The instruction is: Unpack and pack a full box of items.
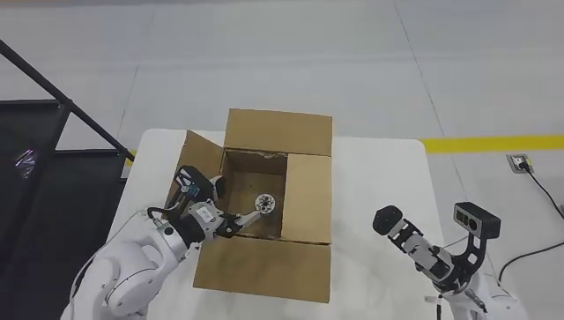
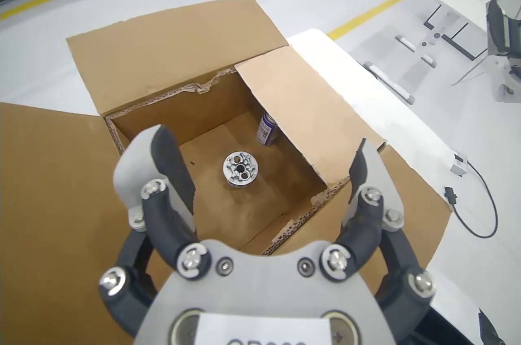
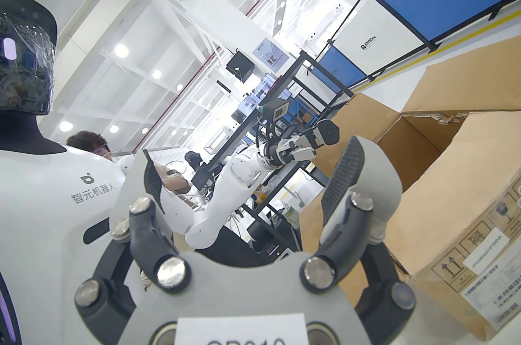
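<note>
The left pincer [image 2: 260, 147] hangs above the open cardboard box [image 2: 179, 49], its two fingers [image 2: 171, 159] spread wide with nothing between them. On the box floor a round metal part [image 2: 241, 168] stands near the middle. A purple-labelled can [image 2: 268, 127] stands upright in the far corner, partly under a side flap [image 2: 301, 106]. The box sits on a white worktop [image 2: 386, 106].
</note>
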